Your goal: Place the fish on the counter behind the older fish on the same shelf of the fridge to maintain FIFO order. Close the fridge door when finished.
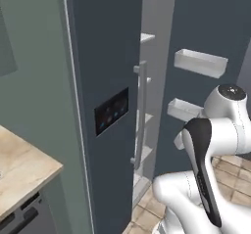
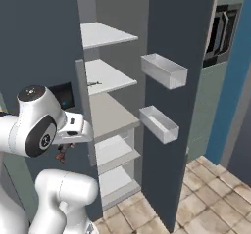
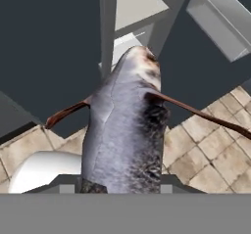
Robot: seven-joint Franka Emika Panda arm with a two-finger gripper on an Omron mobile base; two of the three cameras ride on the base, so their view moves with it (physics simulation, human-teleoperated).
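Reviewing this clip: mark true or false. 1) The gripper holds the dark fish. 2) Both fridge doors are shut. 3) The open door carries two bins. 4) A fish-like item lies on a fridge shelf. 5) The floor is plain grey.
1) True: the fish sits in the gripper.
2) False: the right door of the fridge stands open.
3) True: an upper bin and a lower bin.
4) True: a small thin item lies on a shelf, too small to identify.
5) False: the floor has beige tiles.
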